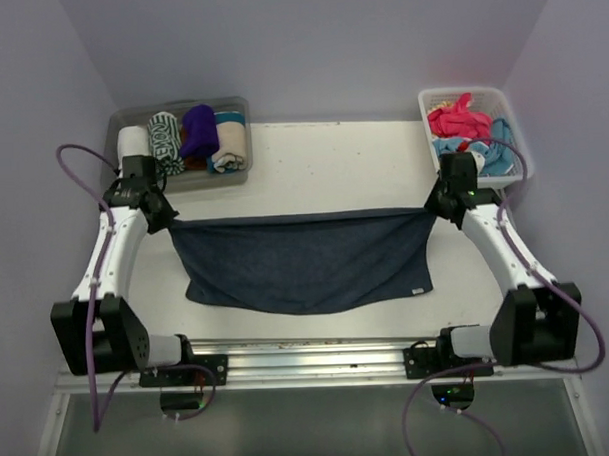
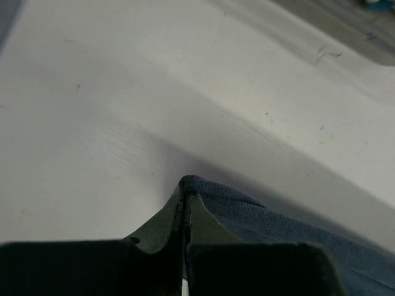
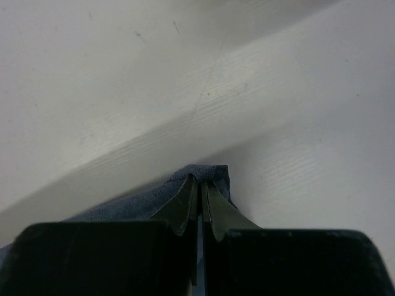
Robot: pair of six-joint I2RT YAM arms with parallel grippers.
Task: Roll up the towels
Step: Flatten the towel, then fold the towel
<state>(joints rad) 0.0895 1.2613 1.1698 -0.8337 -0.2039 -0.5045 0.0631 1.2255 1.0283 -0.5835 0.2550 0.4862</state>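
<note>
A dark navy towel (image 1: 306,263) is stretched across the middle of the white table, its far edge pulled taut between both arms. My left gripper (image 1: 167,219) is shut on the towel's far left corner (image 2: 191,183); my right gripper (image 1: 435,205) is shut on the far right corner (image 3: 210,172). The towel's near edge sags in a curve toward the arm bases. Rolled towels (image 1: 196,135) in white, green pattern, purple and cream-and-teal lie in the tub at the back left. Loose pink and light blue towels (image 1: 466,127) fill the basket at the back right.
The clear plastic tub (image 1: 242,110) stands at the back left corner of the table, the white lattice basket (image 1: 495,96) at the back right. Bare white table (image 1: 332,162) lies between them. Purple cables hang off both arms.
</note>
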